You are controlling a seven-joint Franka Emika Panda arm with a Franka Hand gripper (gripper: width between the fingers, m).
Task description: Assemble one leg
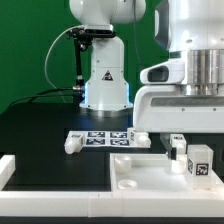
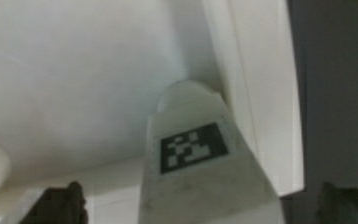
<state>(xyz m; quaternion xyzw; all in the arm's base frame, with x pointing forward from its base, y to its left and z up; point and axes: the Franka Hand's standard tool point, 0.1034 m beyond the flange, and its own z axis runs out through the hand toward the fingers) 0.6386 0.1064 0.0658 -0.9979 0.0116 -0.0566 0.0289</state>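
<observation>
Item: small white stubby rectangular leg [image 2: 197,150] with a square tag, standing on the large flat white panel [image 1: 150,172] on the black surface [image 1: 40,125]. End effector [image 2: 194,205]: open, fingers straddling the leg. Step, judged: grasp approach. Next: descend, close.

On the dark bench [image 1: 40,130], the flat white marker board [image 1: 108,136] lies centrally. A small white tagged leg [image 1: 196,160] stands on the large white square panel [image 1: 150,170] at four o'clock.
</observation>
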